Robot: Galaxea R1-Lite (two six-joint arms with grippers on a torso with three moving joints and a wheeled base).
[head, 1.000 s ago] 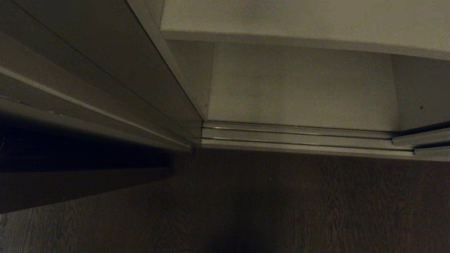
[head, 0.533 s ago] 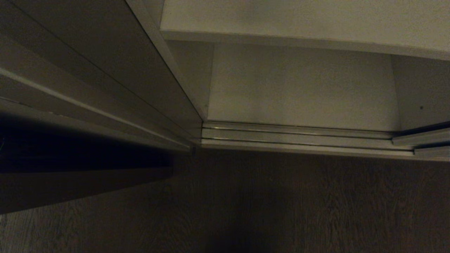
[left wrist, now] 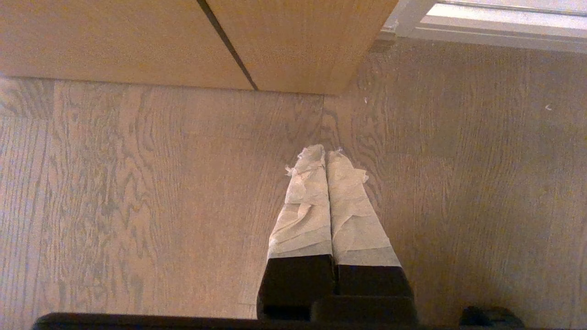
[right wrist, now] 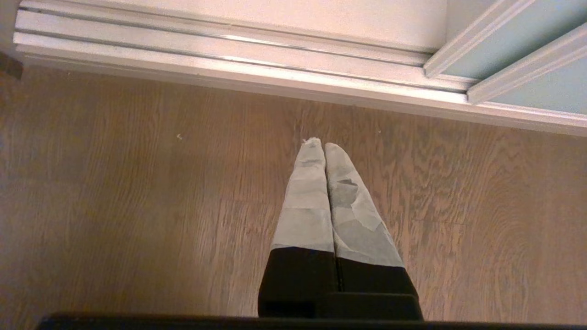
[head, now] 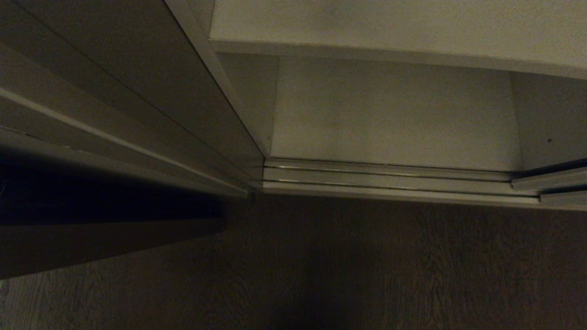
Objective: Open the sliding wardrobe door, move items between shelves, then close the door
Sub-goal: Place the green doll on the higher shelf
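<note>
Both taped grippers, left gripper [left wrist: 325, 153] and right gripper [right wrist: 323, 145], hang closed and empty over the wooden floor [right wrist: 137, 206]; sliding wardrobe doors [right wrist: 513, 50] sit upper right, beside bare shelves [head: 394, 114].

My left gripper [left wrist: 325, 153] hangs with its 2 taped fingers [left wrist: 305, 206] pressed together over the wood floor [left wrist: 137, 192], near a wooden panel [left wrist: 284, 41].

Brown wood-grain floor [right wrist: 137, 206]; pale blue-green sliding wardrobe door [right wrist: 500, 50].
</note>
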